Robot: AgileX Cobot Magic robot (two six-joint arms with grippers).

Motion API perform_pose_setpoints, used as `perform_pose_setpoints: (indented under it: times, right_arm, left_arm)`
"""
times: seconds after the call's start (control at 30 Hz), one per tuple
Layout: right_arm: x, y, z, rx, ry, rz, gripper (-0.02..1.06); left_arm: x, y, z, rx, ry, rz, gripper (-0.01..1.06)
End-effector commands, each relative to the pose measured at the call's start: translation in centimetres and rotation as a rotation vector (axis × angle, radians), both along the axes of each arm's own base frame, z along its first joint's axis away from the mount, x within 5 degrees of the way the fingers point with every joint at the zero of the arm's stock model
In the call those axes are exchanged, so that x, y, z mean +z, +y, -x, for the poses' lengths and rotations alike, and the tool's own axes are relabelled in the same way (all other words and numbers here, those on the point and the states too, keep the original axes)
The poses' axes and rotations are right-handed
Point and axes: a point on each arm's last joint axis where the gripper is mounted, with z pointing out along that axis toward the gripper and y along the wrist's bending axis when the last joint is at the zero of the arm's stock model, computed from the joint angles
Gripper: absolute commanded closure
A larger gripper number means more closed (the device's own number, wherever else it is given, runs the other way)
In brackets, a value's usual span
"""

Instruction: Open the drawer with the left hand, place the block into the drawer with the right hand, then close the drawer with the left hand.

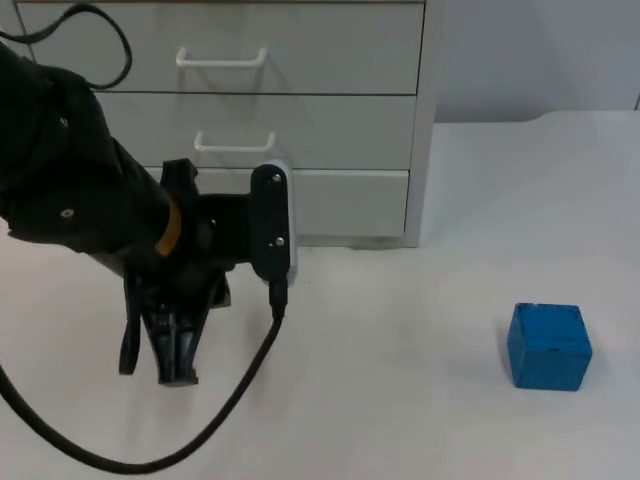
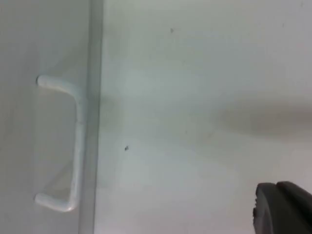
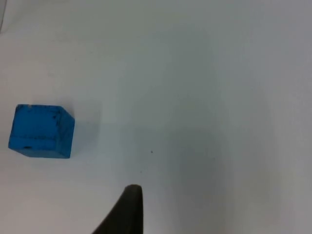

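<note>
**Blue block on table, drawers shut**

Blue block (image 1: 549, 346) sits on the white table (image 1: 400, 360), well apart from the drawer unit (image 1: 300, 120). All three drawer fronts are flush; the lowest drawer (image 1: 350, 200) is closed. The left wrist view shows a white drawer handle (image 2: 68, 141) side-on, standing off its panel. The right wrist view shows the block's scuffed faces. The left gripper (image 1: 176, 350) points down at the table in front of the unit, arm bent over it; its fingers are closed.

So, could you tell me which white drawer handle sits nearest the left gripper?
The lower white loop handle, just above the left gripper; the upper handle sits farther back.
</note>
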Motion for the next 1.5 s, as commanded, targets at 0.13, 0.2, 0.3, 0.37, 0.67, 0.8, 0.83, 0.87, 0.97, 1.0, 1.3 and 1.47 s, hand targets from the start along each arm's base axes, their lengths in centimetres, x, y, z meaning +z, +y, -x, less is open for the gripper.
perform_pose_setpoints:
  times: [0.13,0.2,0.3,0.37,0.67,0.8,0.83,0.87,0.97,1.0,1.3,1.47]
  right_arm:
    - [-0.1,0.0,-0.1,-0.006,-0.003,-0.015,-0.01]
    - [-0.1,0.0,-0.1,-0.002,-0.003,-0.011,-0.01]
    - [-0.1,0.0,-0.1,-0.002,-0.003,-0.014,-0.01]
    - [-0.1,0.0,-0.1,-0.002,-0.003,-0.014,-0.01]
    - [0.2,0.0,0.1,-0.002,-0.020,-0.014,-0.01]
    - [0.2,0.0,0.1,-0.002,-0.020,-0.014,-0.01]
    - [0.2,0.0,0.1,-0.002,-0.020,-0.014,-0.01]
    - [0.2,0.0,0.1,-0.002,-0.020,-0.011,-0.01]
    - [0.2,0.0,0.1,0.000,-0.020,-0.005,-0.01]
    - [0.2,0.0,0.1,0.000,-0.020,-0.005,-0.01]
    - [0.2,0.0,0.0,0.000,-0.021,-0.005,-0.01]
    - [0.2,0.0,0.0,0.000,-0.021,-0.005,-0.01]
  left_arm:
    - [0.2,-0.3,0.4,0.018,-0.001,-0.006,1.05]
    - [0.4,-0.1,0.4,0.041,-0.010,-0.029,1.05]
    - [0.6,-0.1,0.5,0.057,-0.025,-0.051,1.05]
    - [1.4,-0.5,0.7,0.074,-0.047,-0.040,1.05]
    - [7.0,-1.1,1.8,0.077,-0.195,0.018,1.05]
    - [9.7,-0.2,2.3,0.135,-0.261,0.035,1.05]
    - [9.7,-0.2,2.3,0.135,-0.261,0.035,1.05]
    - [9.9,0.0,2.4,0.124,-0.272,0.033,1.05]
    - [9.6,-0.1,3.5,0.052,-0.302,-0.004,1.05]
    - [9.6,-0.1,3.5,0.052,-0.302,-0.004,1.05]
    - [7.7,-1.2,4.2,0.054,-0.443,-0.023,1.05]
    - [4.0,-2.2,4.3,-0.022,-0.307,-0.056,1.05]
